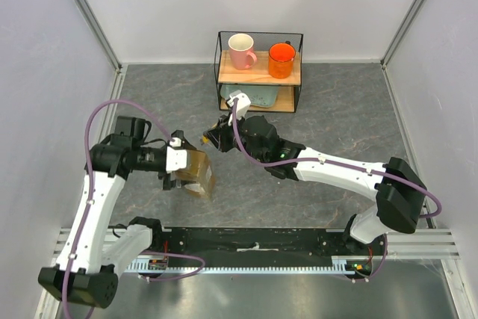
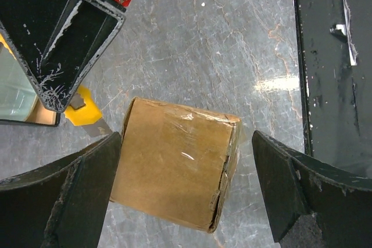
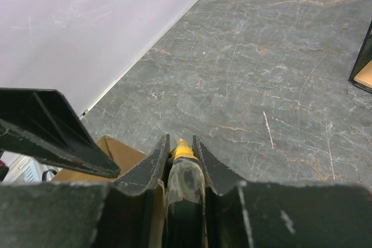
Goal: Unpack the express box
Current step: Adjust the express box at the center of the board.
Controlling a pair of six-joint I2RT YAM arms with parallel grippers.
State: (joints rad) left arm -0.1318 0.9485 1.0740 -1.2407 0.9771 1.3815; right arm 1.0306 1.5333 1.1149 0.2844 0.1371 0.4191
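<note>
Left jaws: gaping, astride box lying on counter, 7 o'clock of centre. Right jaws: gripping knife at box's 12 o'clock. Looks like seam-cutting stage; next calls for steadying box, lowering blade onto tape.

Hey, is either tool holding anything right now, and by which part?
Right tool grips the yellow utility knife by its body; left tool is open, holding nothing.

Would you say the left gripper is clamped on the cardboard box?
No: the left gripper stands wide open, bare table showing beside the express box.
</note>
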